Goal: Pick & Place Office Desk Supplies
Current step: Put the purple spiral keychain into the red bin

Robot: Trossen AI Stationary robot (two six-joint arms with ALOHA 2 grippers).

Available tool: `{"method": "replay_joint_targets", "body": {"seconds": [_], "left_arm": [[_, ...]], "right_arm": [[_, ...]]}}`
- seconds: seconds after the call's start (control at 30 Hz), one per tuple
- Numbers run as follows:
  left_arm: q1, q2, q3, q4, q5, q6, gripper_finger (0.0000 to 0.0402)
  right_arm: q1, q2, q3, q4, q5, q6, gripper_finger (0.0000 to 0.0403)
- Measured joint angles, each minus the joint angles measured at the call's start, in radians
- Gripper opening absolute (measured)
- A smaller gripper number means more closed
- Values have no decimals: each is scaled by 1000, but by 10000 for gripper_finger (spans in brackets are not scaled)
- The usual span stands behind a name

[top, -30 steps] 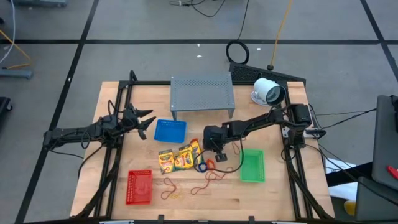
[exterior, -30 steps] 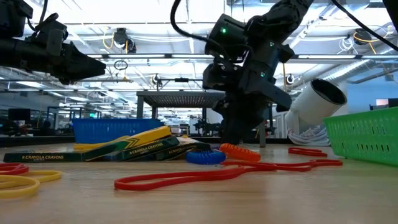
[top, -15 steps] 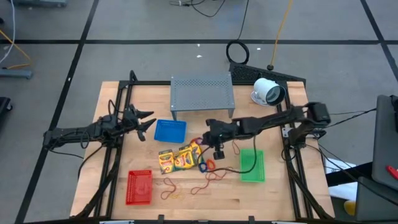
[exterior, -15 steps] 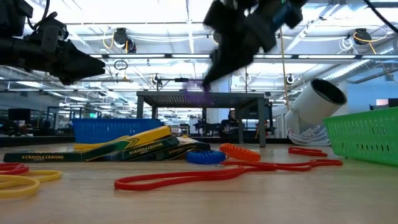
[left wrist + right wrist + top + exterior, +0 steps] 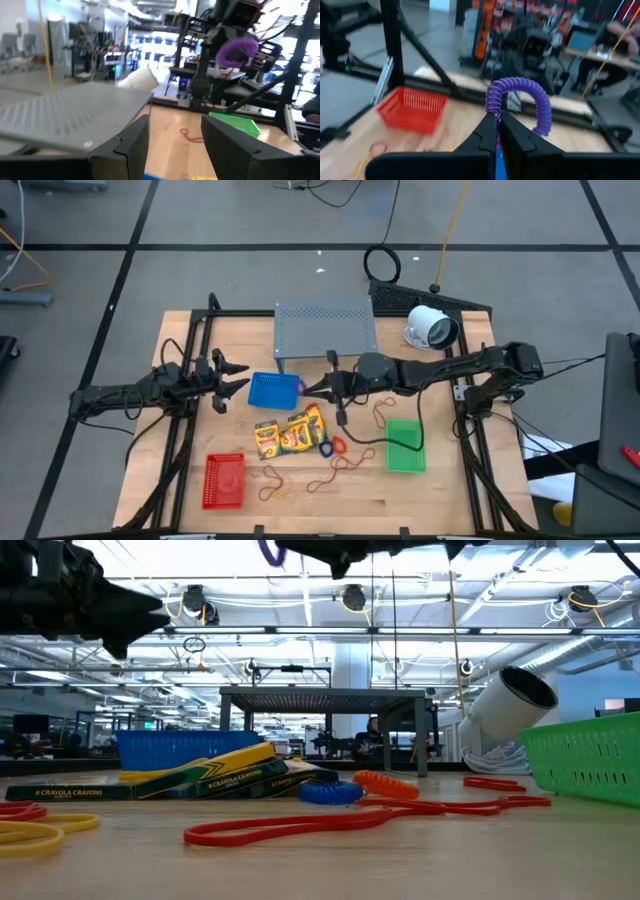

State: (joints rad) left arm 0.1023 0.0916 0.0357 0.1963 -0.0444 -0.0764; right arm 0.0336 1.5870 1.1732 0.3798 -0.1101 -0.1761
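Note:
My right gripper (image 5: 308,388) hangs high over the table's middle, level, shut on a purple coiled loop (image 5: 521,98); the loop shows again in the left wrist view (image 5: 238,50). Just to its left sits the blue basket (image 5: 272,391). Three yellow crayon packs (image 5: 288,433) lie in front of the basket, with a blue coil (image 5: 330,792) and an orange coil (image 5: 388,784) beside them. Red loops (image 5: 330,822) lie flat on the wood. The green basket (image 5: 405,446) stands at the right and the red basket (image 5: 224,480) at the near left. My left gripper (image 5: 226,377) waits open at the left. My right gripper pinches one spot of the purple coil's wire (image 5: 495,113) between its two shut fingers (image 5: 511,134). The fingers lie level and point toward the table's left. The coil arches off the fingertips, lifted clear of the table.
A grey perforated stand (image 5: 325,331) stands at the far middle, and a white round device (image 5: 432,328) at the far right. Yellow loops (image 5: 30,830) lie near the red basket. Bare wood shows along the near edge.
My right gripper has risen from beside the crayon packs, tipping from pointing down to level and toward the table's left, and has carried the purple coil clear of the table. My left gripper has tipped up a little.

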Motion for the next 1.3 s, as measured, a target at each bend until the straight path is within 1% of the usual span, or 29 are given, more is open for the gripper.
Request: {"method": "replay_joint_targets", "body": {"seconds": [0.1, 0.2, 0.23, 0.3, 0.37, 0.47, 0.6, 0.73, 0.93, 1.1, 1.3], "left_arm": [[-1, 33, 0, 55, 50, 11, 187], [0, 81, 0, 125, 73, 16, 187], [0, 100, 0, 152, 82, 23, 186], [0, 147, 0, 226, 110, 33, 186], [0, 198, 1, 309, 144, 43, 186], [0, 286, 1, 451, 185, 38, 186], [0, 407, 5, 560, 222, 14, 186], [0, 534, 49, 577, 228, 22, 186], [0, 695, 178, 579, 244, 87, 186], [0, 787, 274, 580, 306, 124, 186], [0, 874, 348, 577, 335, 125, 186]], "right_arm": [[-4, 2, -2, 80, -26, 5, 0], [-7, 28, 3, 194, -34, 36, 0], [-7, 35, 1, 210, -53, 51, 0], [-7, 64, -2, 271, -103, 82, 0], [-8, 108, 8, 348, -112, 109, 0], [-13, 146, 6, 379, -128, 138, 0], [-22, 180, 6, 430, -130, 185, 0], [-22, 175, 8, 465, -130, 182, 0], [-21, 178, 7, 469, -131, 182, 0], [-14, 178, 7, 455, -131, 183, 0], [-6, 177, 7, 457, -133, 169, 0]]}}
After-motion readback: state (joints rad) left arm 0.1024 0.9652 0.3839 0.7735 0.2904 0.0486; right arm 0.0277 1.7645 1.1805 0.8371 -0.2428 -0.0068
